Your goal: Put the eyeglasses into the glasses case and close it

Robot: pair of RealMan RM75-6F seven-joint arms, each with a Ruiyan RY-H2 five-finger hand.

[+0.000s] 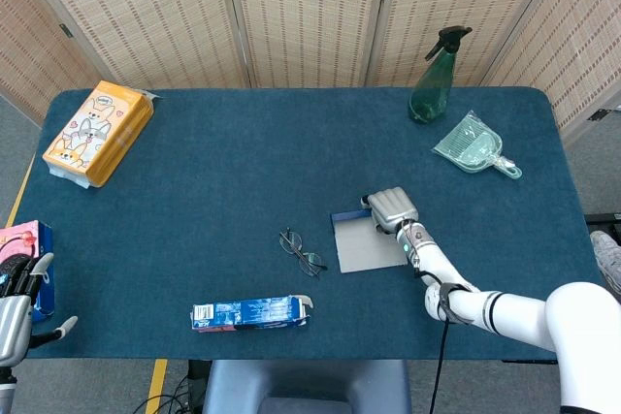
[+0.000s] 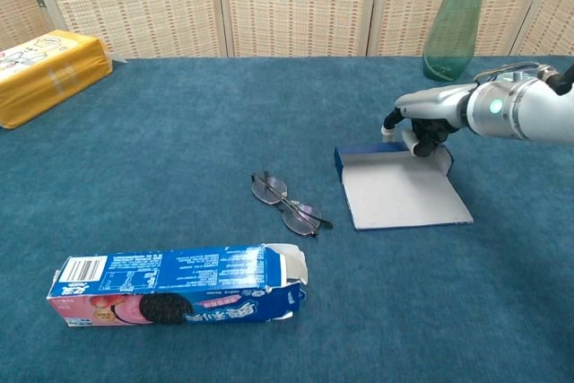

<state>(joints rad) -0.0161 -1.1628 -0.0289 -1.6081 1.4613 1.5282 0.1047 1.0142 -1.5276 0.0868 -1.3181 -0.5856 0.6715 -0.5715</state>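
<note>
Blue cloth is seen under the left hand (image 1: 15, 322), spread and holding nothing at the table's edge, the eyeglasses (image 2: 287, 203) lying near the opened glasses case (image 2: 399, 187), whose far edge is gripped by the right hand (image 2: 421, 125).

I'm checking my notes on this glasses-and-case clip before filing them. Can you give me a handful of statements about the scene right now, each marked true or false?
1. The eyeglasses lie on the table, outside the glasses case. True.
2. The right hand is at the far edge of the case. True.
3. The left hand is holding the eyeglasses. False: it sits at the table's near left corner, holding nothing, far from them.
4. The case is closed. False: it lies open, its pale flap spread flat on the table.
5. The cookie box lies nearer the robot than the eyeglasses. True.
6. The spray bottle lies tipped over. False: it stands upright at the far edge.
</note>
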